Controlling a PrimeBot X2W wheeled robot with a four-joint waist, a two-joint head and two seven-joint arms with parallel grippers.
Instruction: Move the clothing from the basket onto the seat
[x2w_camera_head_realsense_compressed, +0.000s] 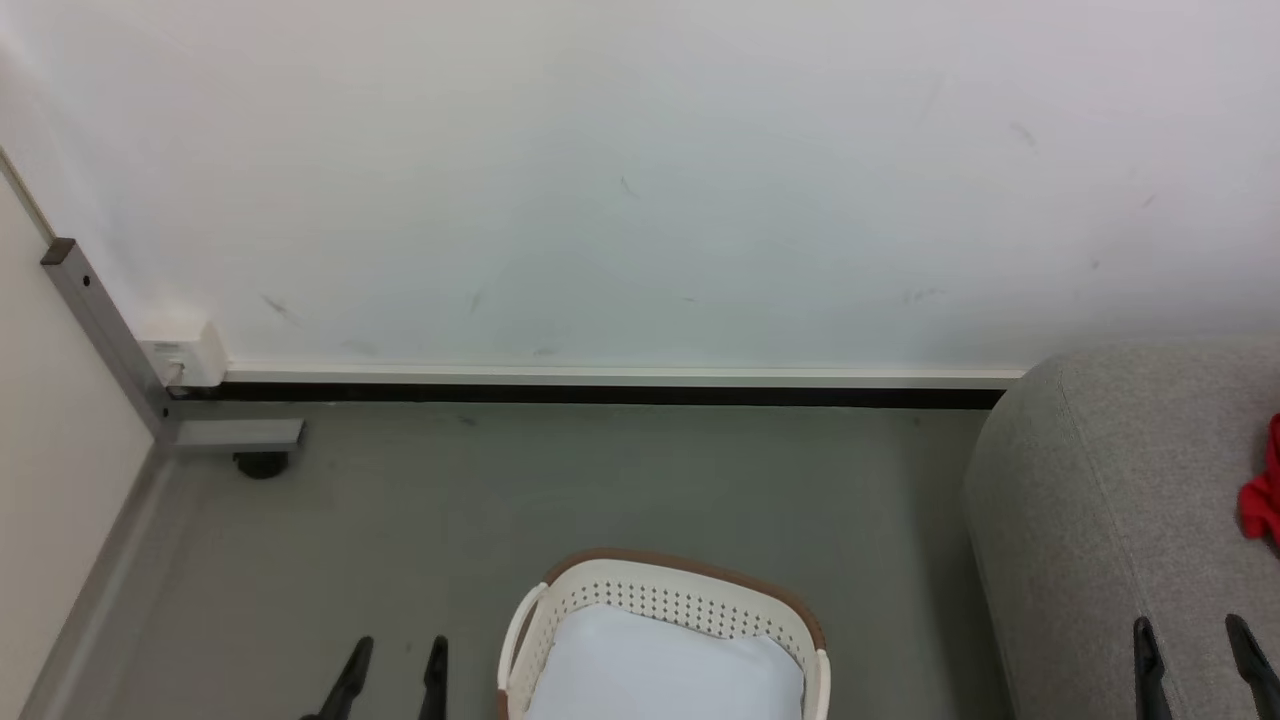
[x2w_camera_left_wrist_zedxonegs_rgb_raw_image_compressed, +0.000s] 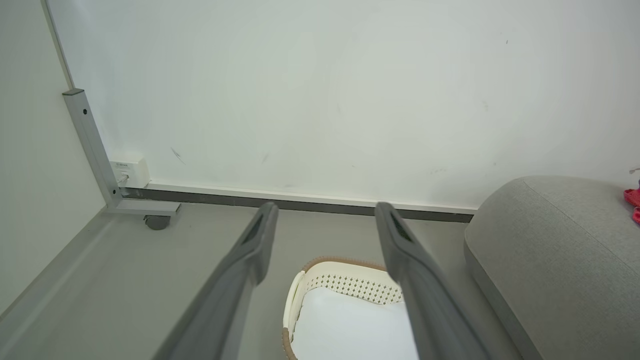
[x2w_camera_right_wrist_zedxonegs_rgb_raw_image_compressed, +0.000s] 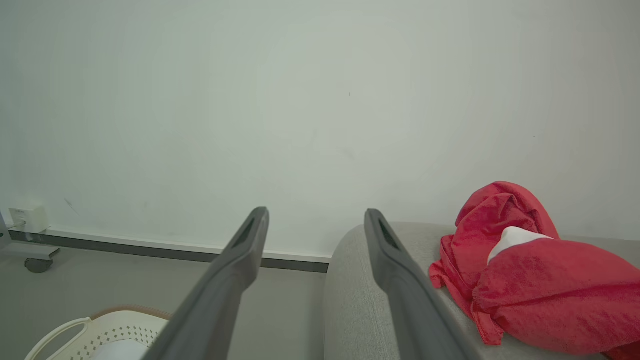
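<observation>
The red clothing (x2w_camera_right_wrist_zedxonegs_rgb_raw_image_compressed: 525, 270) lies heaped on the grey seat (x2w_camera_right_wrist_zedxonegs_rgb_raw_image_compressed: 360, 300), with a bit of white trim showing; a red edge of the clothing (x2w_camera_head_realsense_compressed: 1262, 490) shows at the far right of the seat (x2w_camera_head_realsense_compressed: 1110, 520). The white basket (x2w_camera_head_realsense_compressed: 690, 600) with a brown rim stands on the floor and holds a pale white-blue pad (x2w_camera_head_realsense_compressed: 665, 670). My left gripper (x2w_camera_head_realsense_compressed: 397, 650) is open, left of the basket, with nothing in it. Over the seat's front part my right gripper (x2w_camera_head_realsense_compressed: 1190, 630) is open and empty. In the left wrist view the basket (x2w_camera_left_wrist_zedxonegs_rgb_raw_image_compressed: 350, 285) lies between the fingers (x2w_camera_left_wrist_zedxonegs_rgb_raw_image_compressed: 260, 240).
A white wall with a dark skirting strip (x2w_camera_head_realsense_compressed: 600, 393) runs behind. A grey metal frame on a caster (x2w_camera_head_realsense_compressed: 262, 462) and a white socket box (x2w_camera_head_realsense_compressed: 185, 350) stand at the left corner. Grey floor (x2w_camera_head_realsense_compressed: 600, 480) lies between wall, basket and seat.
</observation>
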